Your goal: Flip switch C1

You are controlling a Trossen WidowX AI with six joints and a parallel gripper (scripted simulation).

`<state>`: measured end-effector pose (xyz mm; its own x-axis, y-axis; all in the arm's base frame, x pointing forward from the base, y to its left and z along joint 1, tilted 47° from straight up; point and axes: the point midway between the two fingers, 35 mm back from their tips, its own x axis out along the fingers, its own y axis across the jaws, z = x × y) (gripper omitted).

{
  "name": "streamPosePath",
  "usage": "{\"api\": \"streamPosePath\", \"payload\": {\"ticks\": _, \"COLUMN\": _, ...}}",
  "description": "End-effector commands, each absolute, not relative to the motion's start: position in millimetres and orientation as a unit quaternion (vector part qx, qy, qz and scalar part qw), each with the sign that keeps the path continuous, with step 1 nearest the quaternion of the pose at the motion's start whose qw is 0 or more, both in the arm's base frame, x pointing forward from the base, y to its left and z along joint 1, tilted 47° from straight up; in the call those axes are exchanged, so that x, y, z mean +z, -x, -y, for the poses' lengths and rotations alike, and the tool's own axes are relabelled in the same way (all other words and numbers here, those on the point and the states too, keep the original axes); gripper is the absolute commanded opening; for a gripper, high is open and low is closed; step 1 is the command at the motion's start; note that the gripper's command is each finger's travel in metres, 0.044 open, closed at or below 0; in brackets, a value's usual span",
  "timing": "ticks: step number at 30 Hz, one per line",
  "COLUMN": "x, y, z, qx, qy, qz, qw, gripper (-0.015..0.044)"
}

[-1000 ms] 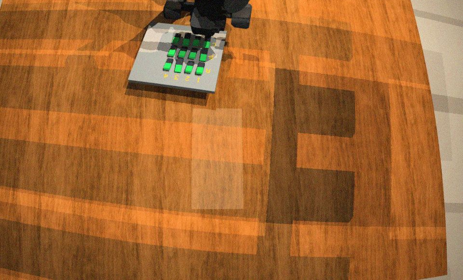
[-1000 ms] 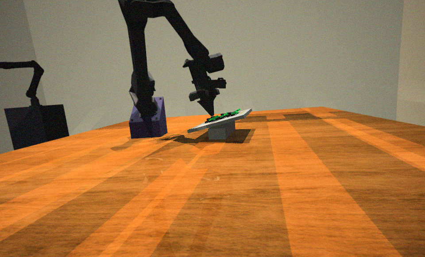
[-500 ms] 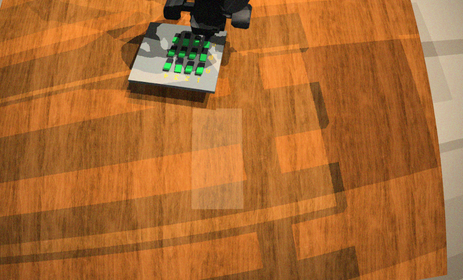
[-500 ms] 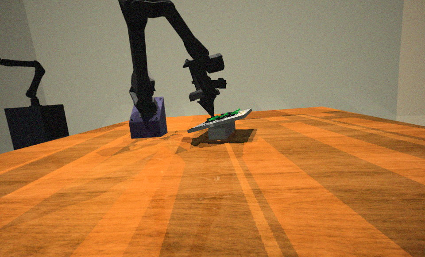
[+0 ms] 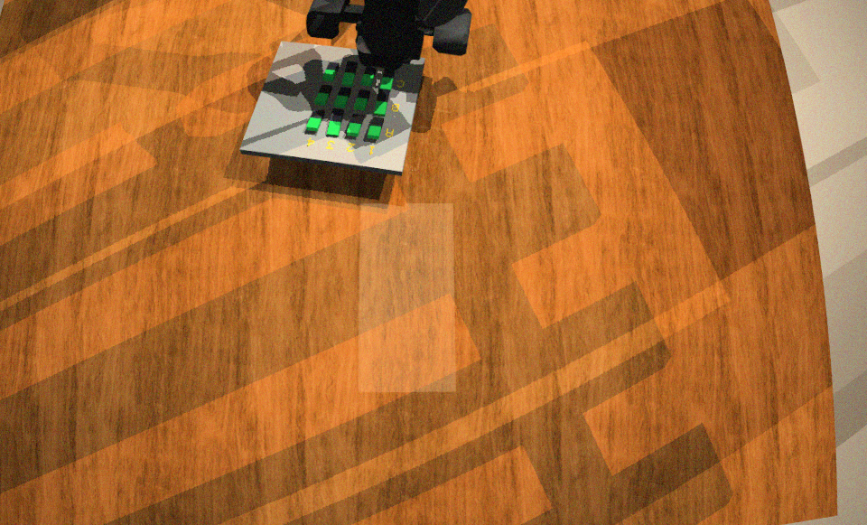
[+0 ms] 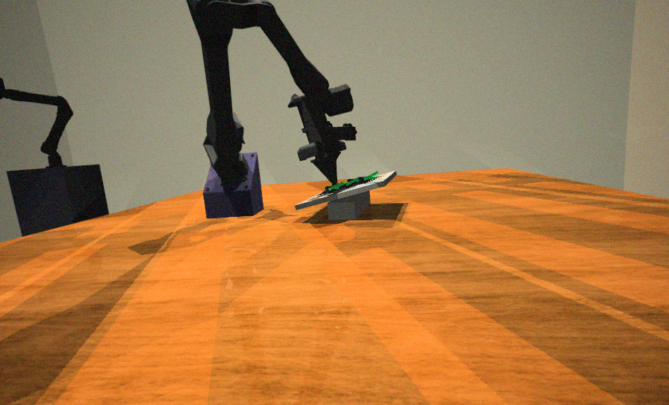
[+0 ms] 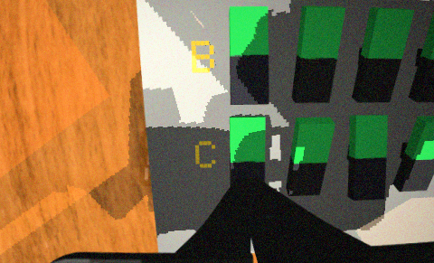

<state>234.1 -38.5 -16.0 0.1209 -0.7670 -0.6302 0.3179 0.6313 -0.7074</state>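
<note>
The tilted grey panel (image 5: pixel 271 120) (image 6: pixel 385 179) (image 7: pixel 174 186) carries rows of green-and-black switches. The C1 switch (image 5: pixel 386 83) (image 7: pixel 248 143) is beside the printed C, with its green half toward row B and its dark half toward the arm. My gripper (image 5: pixel 386 67) (image 6: pixel 336 182) (image 7: pixel 245 188) is shut and empty. Its tips are over the dark, near end of C1, hiding part of it. In the exterior view the tips are right at the switches. Whether they touch C1, and which end of C1 is raised, I cannot tell.
The C2 switch (image 7: pixel 313 143) is close beside C1, and the B1 switch (image 7: pixel 249 32) is beyond it. A grey block (image 6: pixel 345 209) supports the panel. In the exterior view my arm's purple base (image 6: pixel 231 204) is to the left of the panel's low edge. Another arm stands on a dark box (image 6: pixel 56 199).
</note>
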Motion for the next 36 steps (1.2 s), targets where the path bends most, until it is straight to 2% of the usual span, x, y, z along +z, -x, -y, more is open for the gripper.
{"api": "streamPosePath", "payload": {"ticks": 1, "x": -15.8, "y": -234.5, "z": 39.6, "qx": -0.377, "qy": 0.209, "qz": -0.544, "qw": 0.72, "gripper": 0.0}}
{"api": "streamPosePath", "payload": {"ticks": 22, "x": -16.6, "y": -234.6, "z": 39.1, "qx": -0.377, "qy": 0.205, "qz": -0.546, "qw": 0.72, "gripper": 0.0}}
{"api": "streamPosePath", "payload": {"ticks": 28, "x": 21.9, "y": -229.7, "z": -7.3, "qx": -0.378, "qy": 0.203, "qz": -0.554, "qw": 0.713, "gripper": 0.0}}
{"api": "streamPosePath", "payload": {"ticks": 33, "x": 25.9, "y": -231.5, "z": -7.8, "qx": -0.379, "qy": 0.203, "qz": -0.555, "qw": 0.713, "gripper": 0.0}}
{"api": "streamPosePath", "payload": {"ticks": 36, "x": 58.8, "y": -257.0, "z": 9.5, "qx": -0.379, "qy": 0.204, "qz": -0.554, "qw": 0.713, "gripper": 0.0}}
